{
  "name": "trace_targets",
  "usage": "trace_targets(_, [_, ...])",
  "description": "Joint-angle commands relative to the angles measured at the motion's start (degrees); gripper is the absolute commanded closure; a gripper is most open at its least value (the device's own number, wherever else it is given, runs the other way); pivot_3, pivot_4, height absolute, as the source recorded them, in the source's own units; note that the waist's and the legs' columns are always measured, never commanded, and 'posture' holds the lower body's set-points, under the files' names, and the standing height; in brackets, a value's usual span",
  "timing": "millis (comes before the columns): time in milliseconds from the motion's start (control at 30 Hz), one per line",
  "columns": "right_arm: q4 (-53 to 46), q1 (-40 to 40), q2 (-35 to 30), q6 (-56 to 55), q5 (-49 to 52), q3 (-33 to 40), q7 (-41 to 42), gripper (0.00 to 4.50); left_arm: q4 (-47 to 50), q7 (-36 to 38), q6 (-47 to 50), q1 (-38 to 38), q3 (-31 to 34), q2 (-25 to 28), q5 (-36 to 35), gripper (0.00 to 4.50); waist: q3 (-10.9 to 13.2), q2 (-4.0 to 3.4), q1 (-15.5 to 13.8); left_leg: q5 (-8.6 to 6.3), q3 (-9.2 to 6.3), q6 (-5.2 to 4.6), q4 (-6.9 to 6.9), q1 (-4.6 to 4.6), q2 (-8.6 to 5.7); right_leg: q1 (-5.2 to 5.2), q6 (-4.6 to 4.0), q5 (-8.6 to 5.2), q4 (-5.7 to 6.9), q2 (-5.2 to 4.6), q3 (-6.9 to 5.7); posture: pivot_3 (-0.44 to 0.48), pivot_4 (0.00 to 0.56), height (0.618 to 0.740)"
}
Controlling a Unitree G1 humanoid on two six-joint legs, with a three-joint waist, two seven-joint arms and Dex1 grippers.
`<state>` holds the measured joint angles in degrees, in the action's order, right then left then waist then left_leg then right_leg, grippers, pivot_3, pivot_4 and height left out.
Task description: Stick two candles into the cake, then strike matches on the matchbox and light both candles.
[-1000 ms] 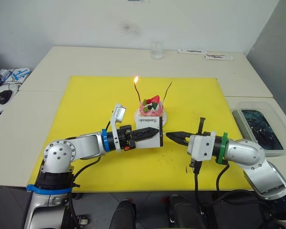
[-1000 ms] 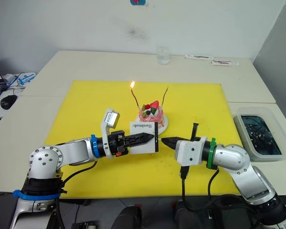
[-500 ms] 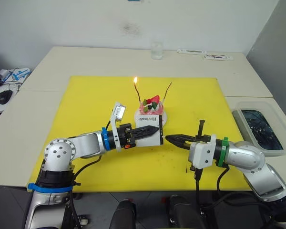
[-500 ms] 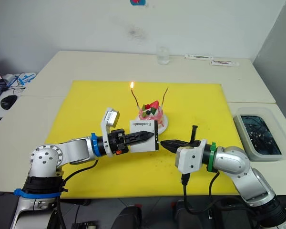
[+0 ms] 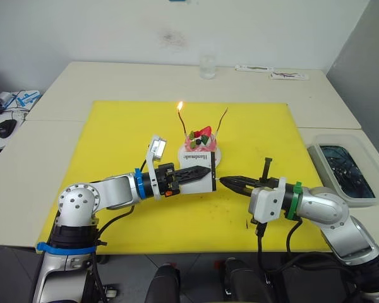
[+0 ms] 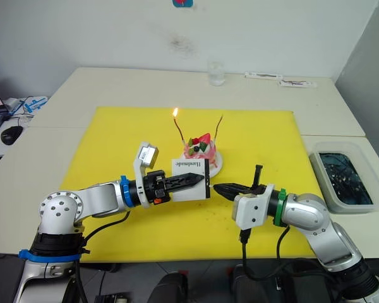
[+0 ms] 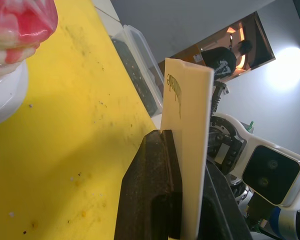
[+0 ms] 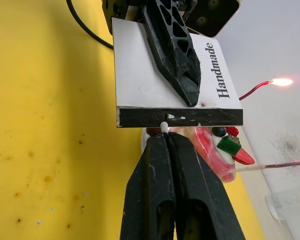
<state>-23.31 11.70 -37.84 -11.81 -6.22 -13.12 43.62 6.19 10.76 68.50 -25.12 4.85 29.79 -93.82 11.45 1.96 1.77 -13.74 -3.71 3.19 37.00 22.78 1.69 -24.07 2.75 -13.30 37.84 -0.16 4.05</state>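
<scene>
The cake (image 5: 200,144) sits on its small white plate on the yellow mat. Two candles stand in it: the left candle (image 5: 182,120) burns with a small flame, the right candle (image 5: 222,121) is unlit. In front of the cake my left gripper (image 5: 205,171) is shut on the white "Handmade" matchbox (image 8: 155,70), holding it on edge above the mat. My right gripper (image 8: 167,137) is shut on a match (image 8: 164,126), whose white head touches the box's black striking strip (image 8: 180,117).
The yellow mat (image 5: 114,132) covers the table's middle. A clear glass (image 5: 207,65) and small packets (image 5: 271,71) stand at the far edge. A clear plastic bin (image 5: 341,170) sits to the right, and a computer mouse (image 5: 5,128) far left.
My left gripper has held the matchbox still in front of the cake. My right wrist has sunk a little, its tip staying at the box's edge. The left candle keeps burning.
</scene>
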Motion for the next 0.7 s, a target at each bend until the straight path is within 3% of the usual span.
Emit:
trace_targets(33, [-0.2, 0.0, -0.1, -1.3, -0.7, 0.4, -0.2, 4.48, 0.7, 1.0, -0.3, -0.1, 1.1, -0.1, -1.9, 4.5, 0.0, 0.0, 0.0, 0.0, 0.0, 0.0, 0.0, 0.0, 0.0, 0.0, 0.0, 0.0, 0.0, 0.0, 0.0, 0.0, 0.15, 0.74])
trace_targets(700, [-1.2, -0.8, 0.9, -2.3, -0.2, 2.5, -1.8, 4.48, 0.5, 0.5, -0.7, 0.4, 1.0, 0.0, -1.3, 4.5, 0.0, 0.0, 0.0, 0.0, 0.0, 0.0, 0.01, -0.03, 0.0, 0.0, -0.01, 0.0, 0.06, 0.0, 0.01, 0.0, 0.15, 0.74])
